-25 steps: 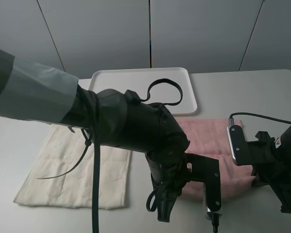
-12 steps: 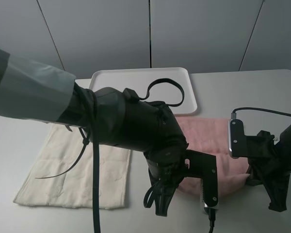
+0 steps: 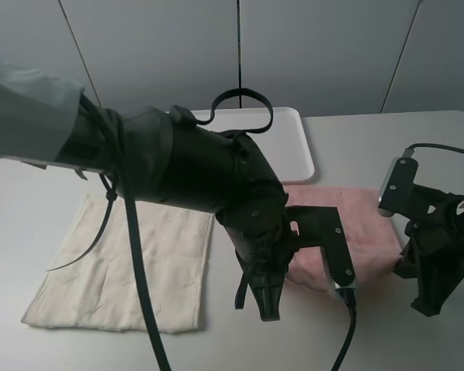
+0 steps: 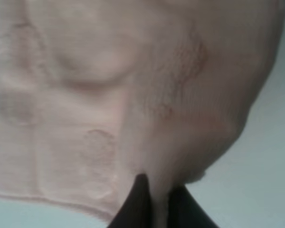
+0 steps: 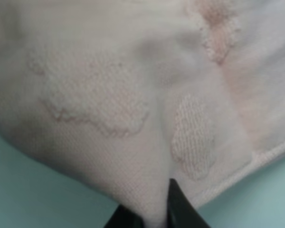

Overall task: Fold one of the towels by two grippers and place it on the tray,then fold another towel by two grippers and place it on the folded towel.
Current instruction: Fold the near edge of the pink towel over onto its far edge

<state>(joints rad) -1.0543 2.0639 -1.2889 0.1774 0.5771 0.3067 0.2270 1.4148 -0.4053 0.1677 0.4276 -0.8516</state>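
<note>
The pale pink towel (image 3: 361, 226) lies right of centre, just in front of the white tray (image 3: 292, 151). My left gripper (image 4: 156, 205) reaches across the middle and is shut on the pink towel's (image 4: 109, 95) near left edge, with cloth pinched between its black fingertips. At the near right corner, my right gripper (image 5: 154, 210) is shut on a fold of the same pink towel (image 5: 109, 104). In the high view the left arm (image 3: 216, 185) hides the left gripper's tips, and the right gripper (image 3: 404, 267) sits at the towel's edge. The cream towel (image 3: 131, 259) lies flat on the left.
The left arm and its looping black cables (image 3: 127, 255) hang over the cream towel and part of the tray. Bare grey table (image 3: 387, 147) lies right of the tray and along the front edge. A grey panelled wall stands behind.
The left gripper has closed on the pink towel's near edge. Both grippers have risen and moved toward the tray, drawing the towel's near edge up and back.
</note>
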